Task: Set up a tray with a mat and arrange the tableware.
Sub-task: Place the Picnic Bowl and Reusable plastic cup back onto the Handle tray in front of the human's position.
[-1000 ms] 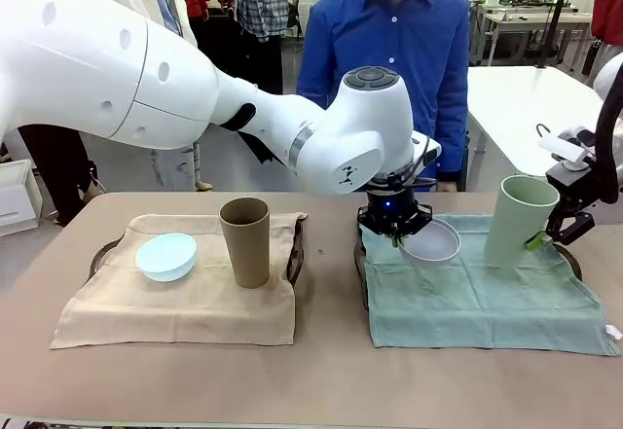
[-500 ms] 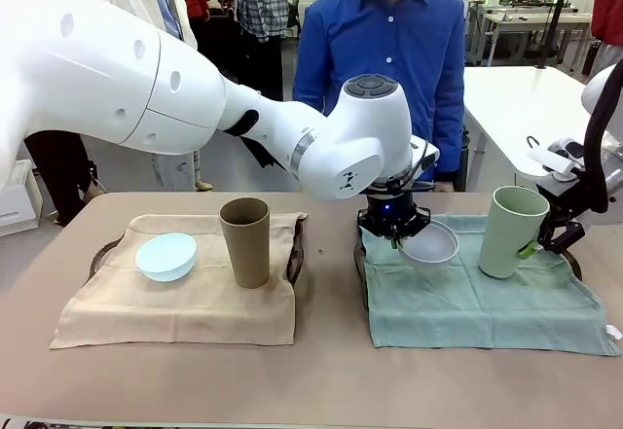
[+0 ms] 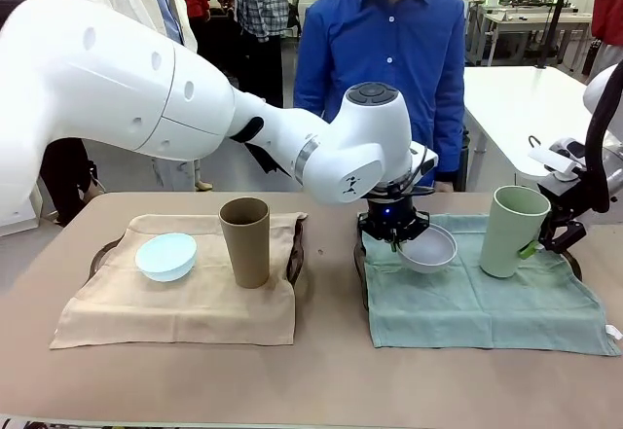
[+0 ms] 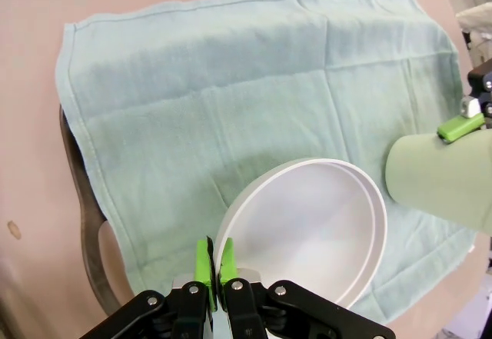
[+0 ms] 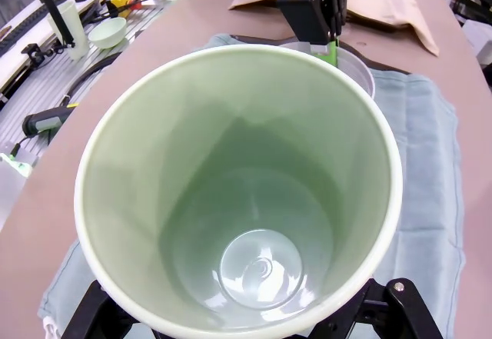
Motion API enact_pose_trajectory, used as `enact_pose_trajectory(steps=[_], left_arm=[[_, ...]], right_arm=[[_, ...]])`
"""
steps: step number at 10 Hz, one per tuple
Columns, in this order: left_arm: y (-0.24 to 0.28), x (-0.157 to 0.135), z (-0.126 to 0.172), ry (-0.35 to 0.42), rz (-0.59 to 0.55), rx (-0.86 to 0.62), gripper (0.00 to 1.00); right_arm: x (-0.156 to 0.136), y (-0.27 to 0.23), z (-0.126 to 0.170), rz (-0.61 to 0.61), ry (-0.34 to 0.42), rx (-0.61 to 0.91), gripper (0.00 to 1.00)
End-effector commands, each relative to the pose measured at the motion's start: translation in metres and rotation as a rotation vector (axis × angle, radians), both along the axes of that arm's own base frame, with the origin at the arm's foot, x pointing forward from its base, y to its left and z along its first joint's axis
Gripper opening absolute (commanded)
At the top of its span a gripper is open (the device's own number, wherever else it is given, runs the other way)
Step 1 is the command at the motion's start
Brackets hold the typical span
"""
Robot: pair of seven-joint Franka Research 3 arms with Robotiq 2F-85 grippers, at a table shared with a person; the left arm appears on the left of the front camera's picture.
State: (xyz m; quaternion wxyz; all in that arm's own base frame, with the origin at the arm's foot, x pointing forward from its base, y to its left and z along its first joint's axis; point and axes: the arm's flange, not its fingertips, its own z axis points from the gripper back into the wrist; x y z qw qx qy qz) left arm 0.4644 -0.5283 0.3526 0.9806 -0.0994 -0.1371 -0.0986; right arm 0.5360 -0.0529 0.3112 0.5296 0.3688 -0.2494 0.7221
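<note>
Your left arm is glossy white, built of fat rounded segments with small round recessed caps along its shell, a black band at one joint and a silver ring further along. Its last big joint carries a grey disc with buttons on top and a small black logo on the side. Below sits the left gripper — black body, bright green pads, silver screw heads on the knuckles, a blue light glowing at the wrist. Your right gripper is black too, green pad showing — black cable looped above it
</note>
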Motion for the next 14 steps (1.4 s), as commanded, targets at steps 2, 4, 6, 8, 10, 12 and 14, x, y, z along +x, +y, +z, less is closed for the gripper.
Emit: enact_pose_trajectory(steps=[2, 4, 6, 8, 10, 12, 14], left_arm=[[0.000, 0.007, -0.004, 0.030, -0.011, -0.004, 0.04], [-0.001, 0.007, -0.004, 0.048, -0.005, -0.001, 0.64], [0.002, 0.002, 0.003, 0.056, -0.007, -0.014, 1.00], [0.002, -0.005, 0.011, 0.065, -0.009, -0.015, 0.47], [0.006, -0.011, 0.022, 0.075, -0.015, -0.045, 0.67], [0.010, -0.018, 0.036, 0.063, -0.017, -0.051, 0.87], [0.018, -0.030, 0.055, 0.063, -0.022, -0.064, 1.00]], right_arm=[[0.005, 0.001, 0.003, -0.037, 0.000, 0.004, 0.84], [0.004, 0.001, 0.003, -0.057, 0.009, -0.025, 1.00], [-0.007, 0.009, 0.010, -0.168, 0.047, -0.170, 1.00], [-0.015, 0.005, 0.024, -0.276, 0.115, -0.182, 1.00], [-0.020, -0.013, 0.036, -0.303, 0.122, -0.167, 1.00], [-0.027, -0.031, 0.045, -0.325, 0.137, -0.142, 1.00], [-0.038, -0.039, 0.061, -0.365, 0.160, -0.176, 1.00]])
